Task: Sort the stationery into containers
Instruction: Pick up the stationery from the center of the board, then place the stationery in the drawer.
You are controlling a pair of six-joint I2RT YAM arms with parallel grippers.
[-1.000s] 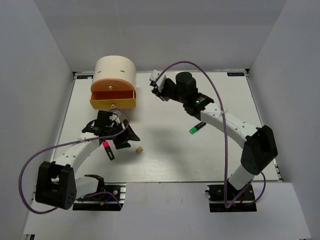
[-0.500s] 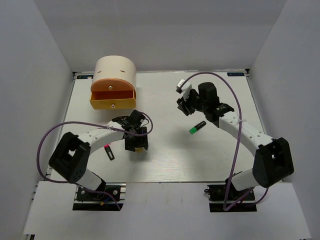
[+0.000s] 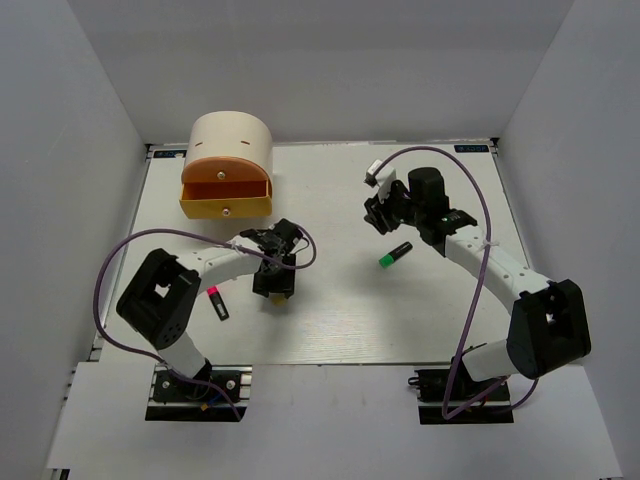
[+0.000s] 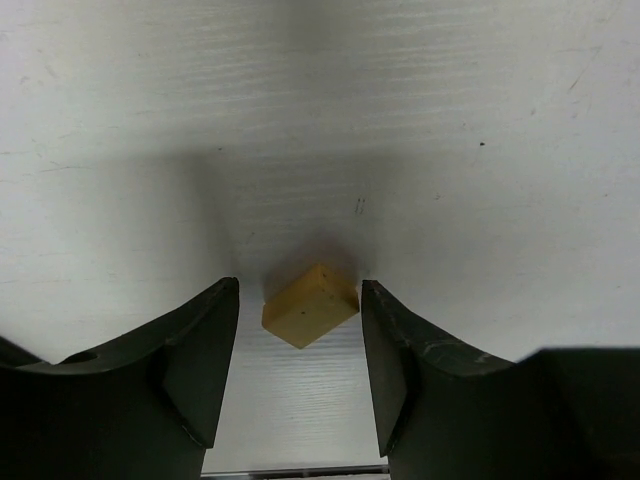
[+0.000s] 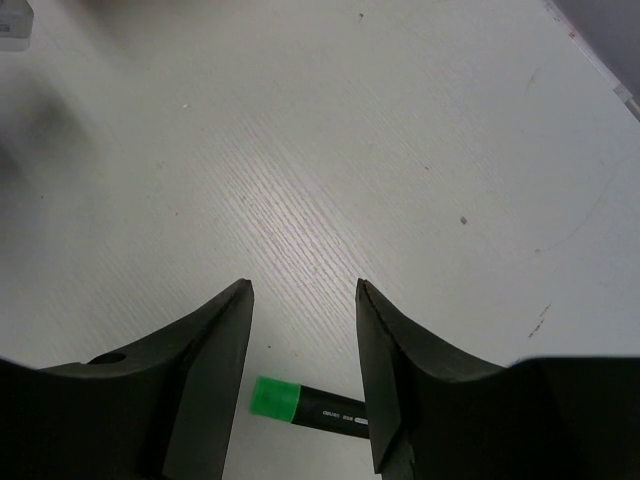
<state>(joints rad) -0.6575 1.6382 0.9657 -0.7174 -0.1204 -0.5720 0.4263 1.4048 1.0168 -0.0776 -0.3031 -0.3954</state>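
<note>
From above you lose part of the tan block (image 4: 311,304) near the middle of the worktop, because the left gripper (image 3: 277,291) covers it. In its wrist view, both fingers (image 4: 190,370) are cut off by the bottom edge. The green-capped marker (image 5: 300,402) runs behind the right gripper's finger (image 5: 395,400), so you see only its cap end. By the far left corner, the cabinet (image 3: 232,140) front below the pulled-out drawer (image 3: 225,207) is hidden. A pale object (image 5: 12,22) at the right wrist view's top-left corner is cropped beyond telling.
</note>
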